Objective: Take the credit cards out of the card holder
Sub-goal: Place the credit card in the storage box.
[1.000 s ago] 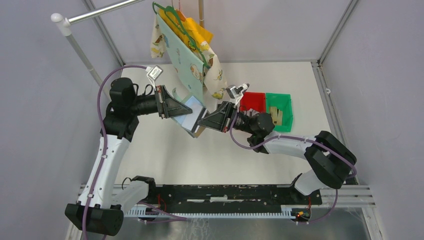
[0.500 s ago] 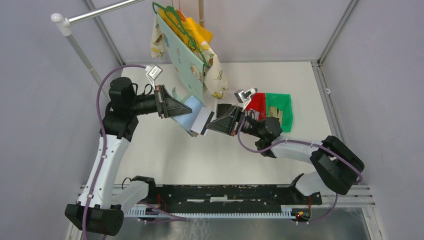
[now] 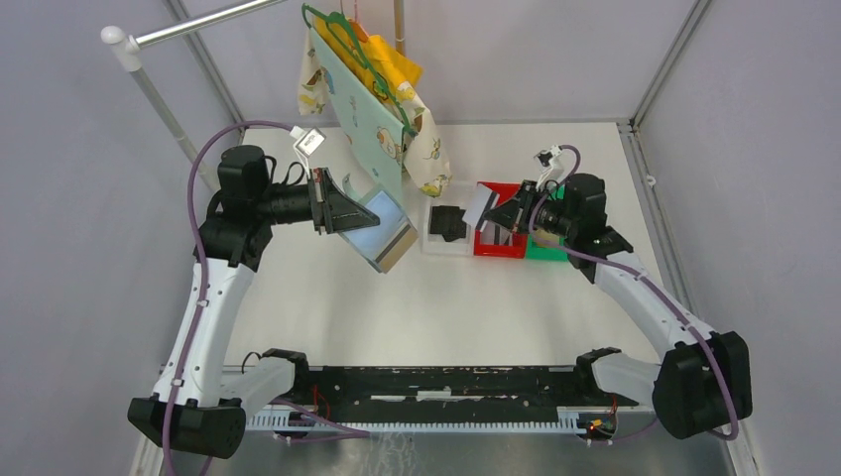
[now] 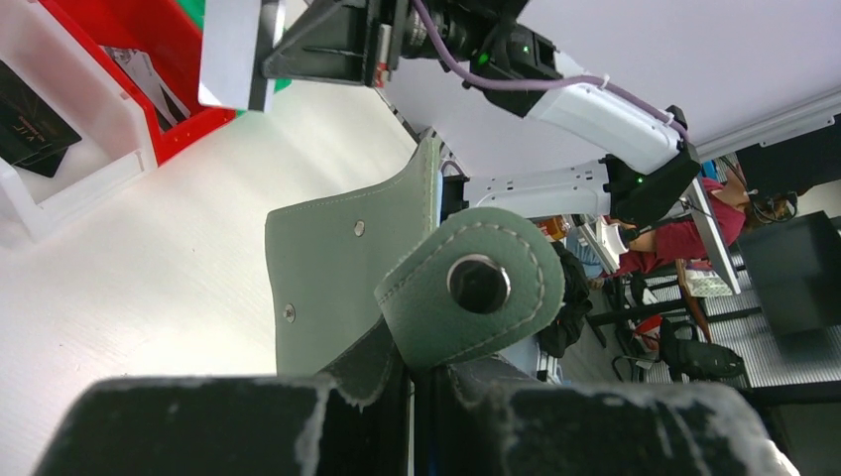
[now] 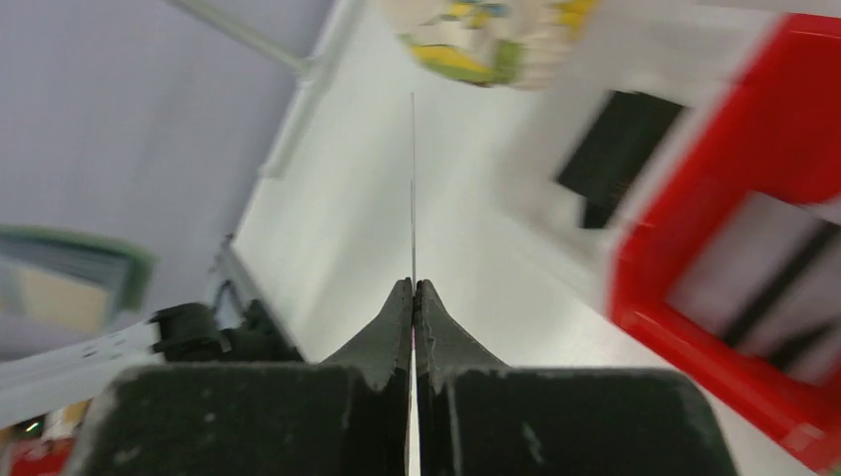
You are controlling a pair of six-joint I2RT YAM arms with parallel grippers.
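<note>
My left gripper [image 3: 359, 220] is shut on the grey-green card holder [image 3: 382, 236] and holds it open above the table, its shiny pale blue inside facing up. In the left wrist view the holder's snap tab [image 4: 476, 288] sits just beyond my fingers [image 4: 248, 416]. My right gripper [image 3: 499, 212] is shut on the pale grey-white credit card [image 3: 486, 205], over the near-left part of the red bin [image 3: 501, 248]. The right wrist view shows that card edge-on [image 5: 413, 178] between the jaws. A tan edge [image 3: 399, 254] shows at the holder's side; I cannot tell whether it is a card.
A white bin [image 3: 428, 246] holding a black item [image 3: 448, 222] stands left of the red bin. A green bin [image 3: 547, 250] stands right of it. A grey striped card [image 5: 754, 263] lies in the red bin. Clothes on hangers [image 3: 377, 89] hang above the far table.
My right gripper has drawn the pale card out of the holder and carried it right and back, to above the red bin. My left arm has barely moved.
</note>
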